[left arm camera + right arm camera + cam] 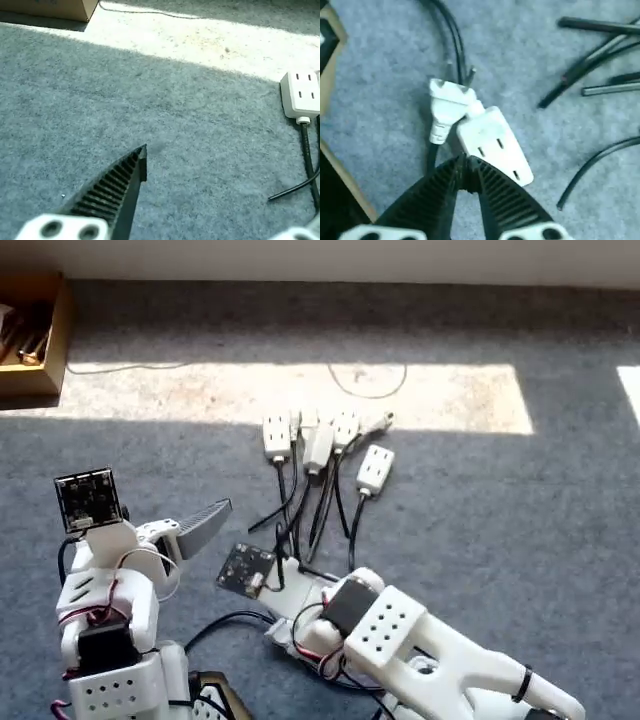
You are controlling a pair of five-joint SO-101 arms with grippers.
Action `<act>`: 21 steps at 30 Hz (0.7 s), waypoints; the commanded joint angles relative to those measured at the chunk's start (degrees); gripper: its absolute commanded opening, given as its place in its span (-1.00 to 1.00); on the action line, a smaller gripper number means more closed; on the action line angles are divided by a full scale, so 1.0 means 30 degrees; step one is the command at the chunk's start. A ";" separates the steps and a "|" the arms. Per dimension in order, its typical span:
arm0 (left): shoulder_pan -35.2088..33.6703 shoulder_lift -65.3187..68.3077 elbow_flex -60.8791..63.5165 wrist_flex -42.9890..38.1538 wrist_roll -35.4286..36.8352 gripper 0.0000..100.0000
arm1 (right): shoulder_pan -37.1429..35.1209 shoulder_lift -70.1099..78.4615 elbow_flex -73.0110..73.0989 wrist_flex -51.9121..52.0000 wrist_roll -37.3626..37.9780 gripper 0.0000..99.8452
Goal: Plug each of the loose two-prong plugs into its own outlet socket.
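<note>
Several white outlet blocks [318,445] lie in a cluster on the grey carpet, with black cords [320,510] trailing toward the arms. One of them, an outlet block [301,94], lies well away from my left gripper [205,520], which hovers open over bare carpet with one ribbed finger [120,185] in sight. My right gripper [467,172] is shut, its tips against the edge of another white outlet block [495,145]. A loose white two-prong plug [447,105] lies beside that block, touching it, prongs pointing away from the gripper. Nothing shows between the right fingers.
A wooden box [30,330] stands at the far left of the carpet. A sunlit strip [300,395] runs behind the outlets. Loose black cords [590,70] cross the carpet near the right gripper, and a wooden edge [340,165] lies close beside it.
</note>
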 commanded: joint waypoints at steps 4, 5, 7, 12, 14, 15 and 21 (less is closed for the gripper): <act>-0.0249 0.0044 0.0015 -0.0440 0.0059 0.05 | -0.0806 -0.1011 -0.1685 0.1275 -0.0440 -0.99; -0.0249 0.0044 0.0044 -0.0440 0.0059 0.05 | -0.0835 -0.1626 -0.2359 0.2095 -0.0440 -0.99; -0.0249 0.0044 0.0044 -0.0586 0.0059 0.05 | -0.1040 -0.3297 -0.3502 0.3179 -0.0440 -0.99; -0.0249 0.0073 0.0073 -0.0615 0.0059 0.05 | -0.2007 -0.6432 -0.0923 0.2652 -0.0440 -0.98; -0.0249 0.0073 0.0073 -0.0615 0.0059 0.05 | -0.2037 -0.6520 0.1275 0.0982 -0.0410 -0.97; -0.0249 0.0073 0.0073 -0.0586 0.0059 0.05 | -0.2037 -0.6374 0.2242 0.0366 -0.0352 -0.94; -0.0249 0.0073 0.0073 -0.0586 0.0059 0.05 | -0.2007 -0.5495 0.4762 -0.2769 -0.0440 -0.46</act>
